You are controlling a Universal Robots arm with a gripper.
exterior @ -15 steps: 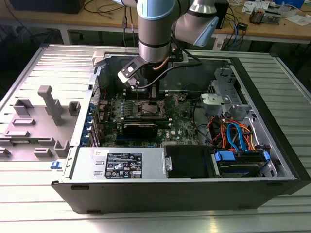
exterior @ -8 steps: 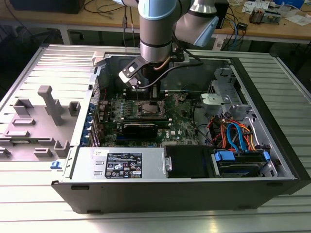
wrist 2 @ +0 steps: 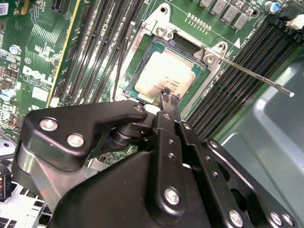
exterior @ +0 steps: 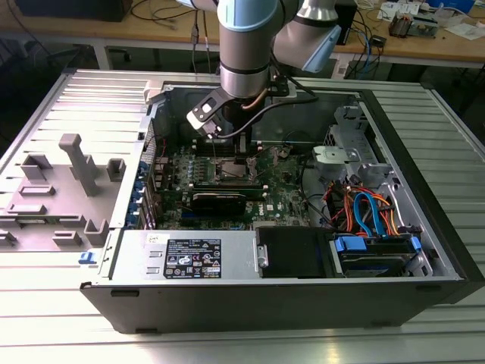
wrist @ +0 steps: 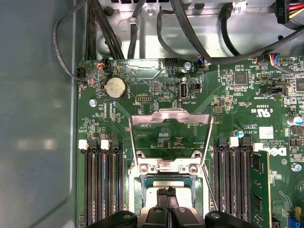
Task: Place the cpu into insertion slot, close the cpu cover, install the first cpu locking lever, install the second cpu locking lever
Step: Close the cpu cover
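Black-bodied end effector [wrist 2: 168,97] sits nearest the lens in both wrist views. Its fingertips are drawn together with nothing gripped, poised at one edge of the chip; contact cannot be confirmed.

Findings, by size:
- Ribbed metal counter [exterior: 227,345] carries an open dark computer case [exterior: 227,303], and the arm reaches down into it.
- Green motherboard [wrist: 142,95] lies flat inside the case.
- Thin silvery square-framed cpu cover [wrist: 170,115] stands raised on its hinge, with the board visible through its window. Not closed.
- Square insertion slot with dark centre and silvery rim [wrist 2: 184,46] is occupied.
- Flat square silver-grey cpu [wrist 2: 164,73] lies in the slot and appears level and seated.
- Slender silvery lever rod [wrist 2: 251,76] juts out over the memory slots, and a darker rod [wrist 2: 121,61] runs along the opposite side. Both are judged unlatched.

Assessment: placement appears complete. Cover closure and both locking levers are outstanding.
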